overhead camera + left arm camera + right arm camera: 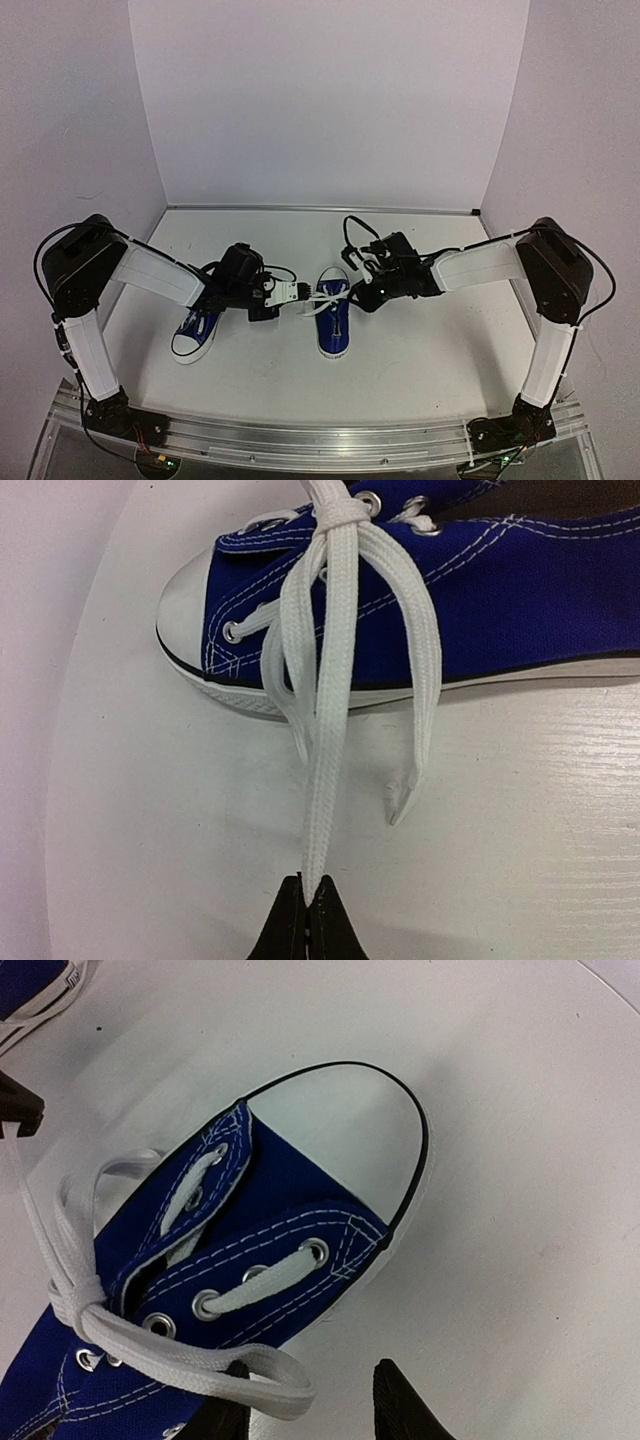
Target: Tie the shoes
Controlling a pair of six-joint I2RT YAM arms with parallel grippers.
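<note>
Two blue sneakers with white laces lie on the white table. The middle shoe (pixel 332 318) has a knot (pixel 335 510) started at its eyelets. My left gripper (pixel 292 292) is shut on a white lace loop (pixel 322 730) and holds it taut out to the shoe's left side, its fingertips (pixel 308 888) pinching the end. A loose lace end (pixel 402 802) hangs beside it. My right gripper (pixel 366 290) is open at the shoe's right side. The other lace loop (pixel 265 1380) lies across its left finger (pixel 222 1418), with the right finger (pixel 405 1405) apart. The second shoe (pixel 196 335) lies partly under the left arm.
The white toe cap (pixel 350 1125) of the middle shoe points toward the far edge. The second shoe's sole shows in the right wrist view's top left corner (pixel 30 985). White walls close in the table on three sides, with an aluminium rail (pixel 320 440) at the near edge.
</note>
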